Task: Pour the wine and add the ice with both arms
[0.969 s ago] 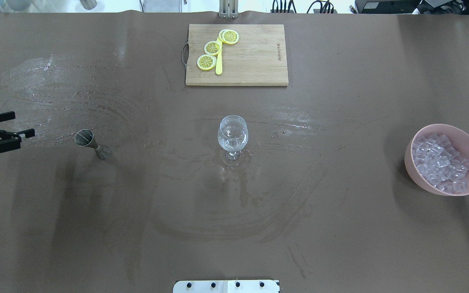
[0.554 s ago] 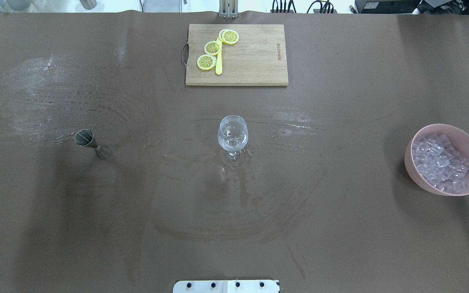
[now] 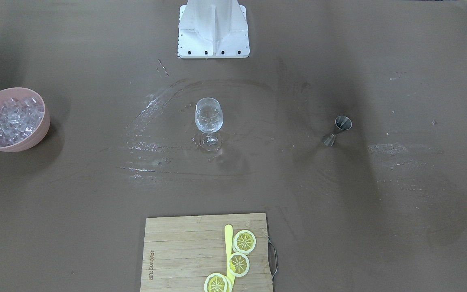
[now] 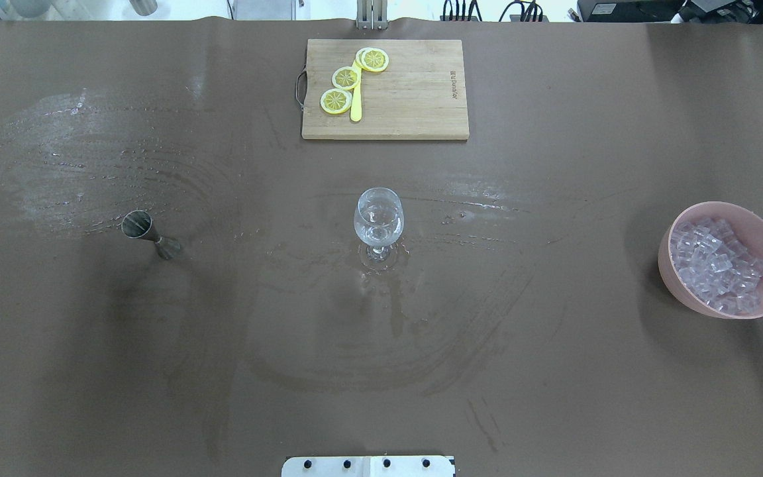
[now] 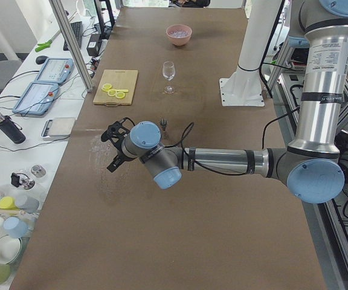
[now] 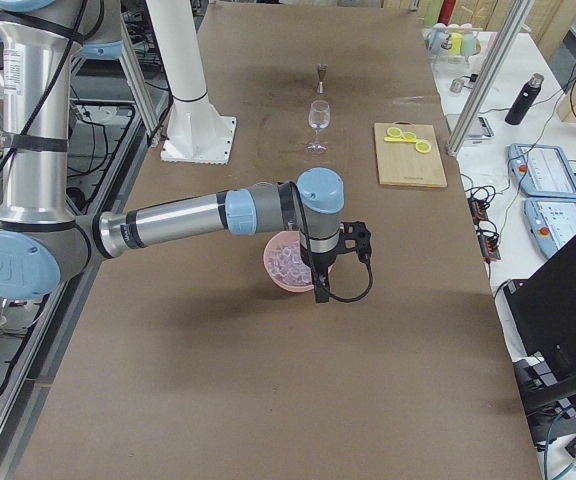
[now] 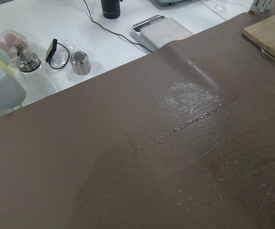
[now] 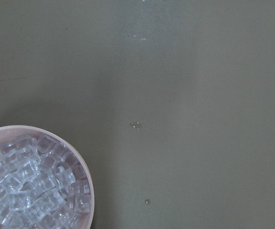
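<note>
A clear wine glass [image 4: 378, 218] stands upright mid-table, also in the front view [image 3: 208, 117]. A steel jigger [image 4: 146, 232] stands to its left. The ice [image 4: 716, 265] is a heap of clear cubes in a pink bowl [image 4: 676, 285] at the right, also in the right wrist view [image 8: 32, 186]. My left gripper [image 5: 115, 145] shows only in the left side view, over the table end beyond the jigger. My right gripper [image 6: 340, 262] shows only in the right side view, just beside the bowl. Both are open.
A wooden cutting board [image 4: 414, 99] with lemon slices [image 4: 345, 77] and a yellow stick lies at the far edge. The white base block [image 4: 368, 466] sits at the near edge. Wet smears mark the brown cloth [image 4: 123, 165]. Bottles and cups [image 7: 30, 67] stand beyond the far edge, at the left.
My left gripper was at the left edge of the overhead view a second ago; it has moved out of that view. Glass, jigger and bowl have not moved.
</note>
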Controlling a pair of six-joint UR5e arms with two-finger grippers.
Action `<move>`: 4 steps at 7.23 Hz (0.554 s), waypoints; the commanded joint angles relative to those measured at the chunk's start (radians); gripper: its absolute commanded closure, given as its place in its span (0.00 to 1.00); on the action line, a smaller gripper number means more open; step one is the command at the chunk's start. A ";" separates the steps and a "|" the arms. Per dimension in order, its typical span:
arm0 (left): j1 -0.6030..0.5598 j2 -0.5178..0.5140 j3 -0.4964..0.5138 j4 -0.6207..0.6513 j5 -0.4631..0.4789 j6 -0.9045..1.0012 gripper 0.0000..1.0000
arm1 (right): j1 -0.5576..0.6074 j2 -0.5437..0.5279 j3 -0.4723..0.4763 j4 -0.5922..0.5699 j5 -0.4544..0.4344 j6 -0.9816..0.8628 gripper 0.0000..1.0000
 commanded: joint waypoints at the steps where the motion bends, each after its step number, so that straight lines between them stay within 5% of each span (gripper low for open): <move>1: -0.011 0.009 -0.008 0.260 0.158 0.236 0.01 | 0.000 0.000 -0.002 0.000 0.000 0.000 0.00; 4: -0.011 -0.004 -0.007 0.736 0.157 0.237 0.01 | 0.000 0.000 -0.002 0.000 0.000 0.000 0.00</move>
